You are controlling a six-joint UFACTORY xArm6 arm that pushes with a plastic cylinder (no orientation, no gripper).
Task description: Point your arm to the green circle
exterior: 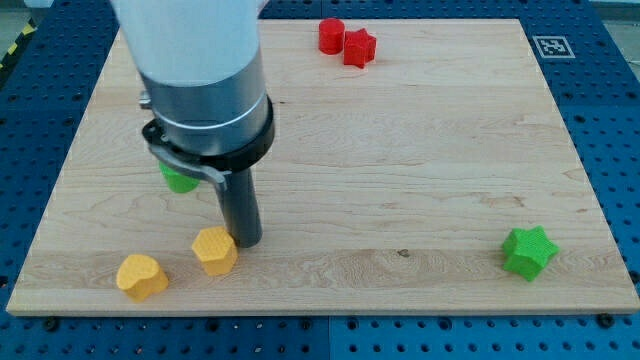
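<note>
The green circle lies at the view's left, mostly hidden behind my arm's grey body; only its lower edge shows. My tip rests on the wooden board, below and to the right of the green circle, a short gap apart from it. The tip stands right beside the upper right edge of a yellow hexagon block; I cannot tell if they touch.
A yellow heart-shaped block lies near the bottom left edge. A green star sits at the bottom right. A red cylinder and a red star-like block touch each other at the top.
</note>
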